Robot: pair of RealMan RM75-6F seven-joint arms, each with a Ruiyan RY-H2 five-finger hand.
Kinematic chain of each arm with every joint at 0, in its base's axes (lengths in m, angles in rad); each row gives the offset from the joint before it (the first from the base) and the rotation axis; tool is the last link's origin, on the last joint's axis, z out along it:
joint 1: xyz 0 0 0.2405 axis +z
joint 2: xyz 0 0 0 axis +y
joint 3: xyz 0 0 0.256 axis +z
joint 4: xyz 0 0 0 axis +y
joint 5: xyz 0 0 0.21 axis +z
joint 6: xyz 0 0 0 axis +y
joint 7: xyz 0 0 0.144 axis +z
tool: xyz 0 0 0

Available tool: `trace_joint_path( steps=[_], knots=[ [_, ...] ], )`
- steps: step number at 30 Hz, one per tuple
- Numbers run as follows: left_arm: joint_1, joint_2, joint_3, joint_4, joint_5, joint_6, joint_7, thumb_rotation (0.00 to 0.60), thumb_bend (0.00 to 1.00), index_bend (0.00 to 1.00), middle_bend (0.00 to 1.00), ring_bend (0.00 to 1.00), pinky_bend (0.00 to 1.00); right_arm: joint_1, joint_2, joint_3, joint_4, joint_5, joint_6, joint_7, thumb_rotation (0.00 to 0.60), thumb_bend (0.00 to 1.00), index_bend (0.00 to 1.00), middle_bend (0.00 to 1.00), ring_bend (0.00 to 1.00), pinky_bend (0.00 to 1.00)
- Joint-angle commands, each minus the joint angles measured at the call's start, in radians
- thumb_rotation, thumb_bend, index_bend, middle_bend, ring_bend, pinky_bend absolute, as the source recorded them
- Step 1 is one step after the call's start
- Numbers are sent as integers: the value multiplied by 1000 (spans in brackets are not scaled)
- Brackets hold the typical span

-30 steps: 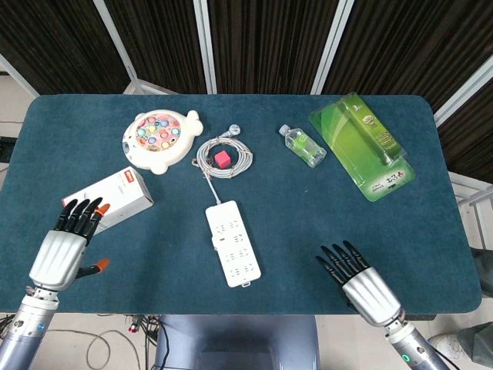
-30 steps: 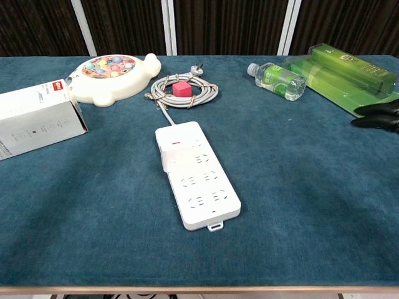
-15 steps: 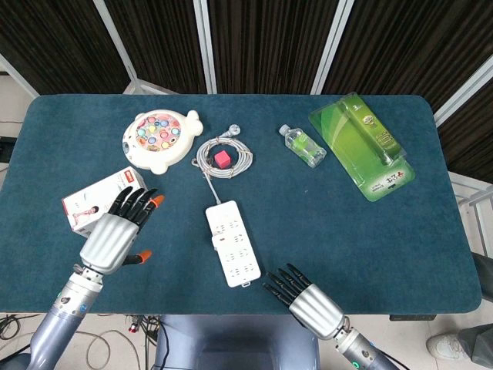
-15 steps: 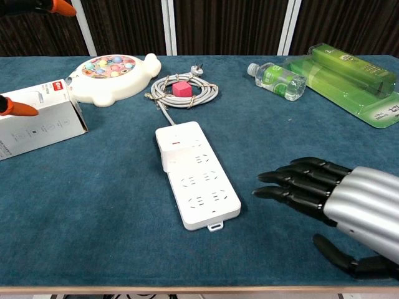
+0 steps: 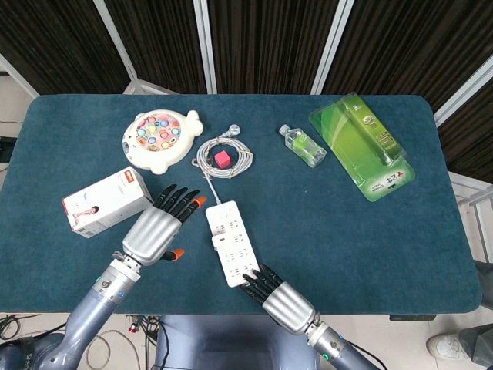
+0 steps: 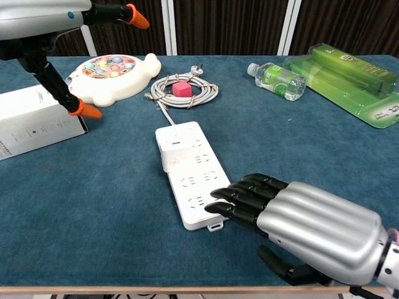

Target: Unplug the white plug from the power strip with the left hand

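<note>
The white power strip (image 5: 231,243) (image 6: 196,174) lies at the table's front centre, its cable running back to a coil. A white plug (image 5: 217,243) (image 6: 164,157) sits in the strip along its left edge. My left hand (image 5: 156,231) hovers just left of the strip with its orange-tipped fingers (image 6: 138,15) spread; it holds nothing and is apart from the plug. My right hand (image 5: 279,299) (image 6: 308,221) reaches in from the front, fingers straight, and its black fingertips (image 6: 218,202) lie over the strip's near end.
A white box (image 5: 106,202) lies left of my left hand. At the back are a fishing toy (image 5: 160,139), the coiled cable with a pink cube (image 5: 223,159), a small bottle (image 5: 302,145) and a green package (image 5: 362,146).
My left hand has travelled right from the table's left edge to beside the strip. My right hand has swept left along the front edge until its fingertips reach the strip's near end.
</note>
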Motion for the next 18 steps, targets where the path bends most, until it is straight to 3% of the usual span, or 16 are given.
trace_joint_path(
  steps=[1, 18],
  knots=[
    [-30, -23, 0, 11, -30, -9, 14, 600, 4, 86, 44, 16, 0, 14, -23, 13, 12, 26, -17, -16, 600, 733, 0, 0, 0, 11],
    [-145, -109, 39, 114, -112, -55, 22, 600, 4, 111, 69, 21, 0, 69, -131, 54, 89, 149, -69, -67, 600, 733, 0, 0, 0, 11]
  ],
)
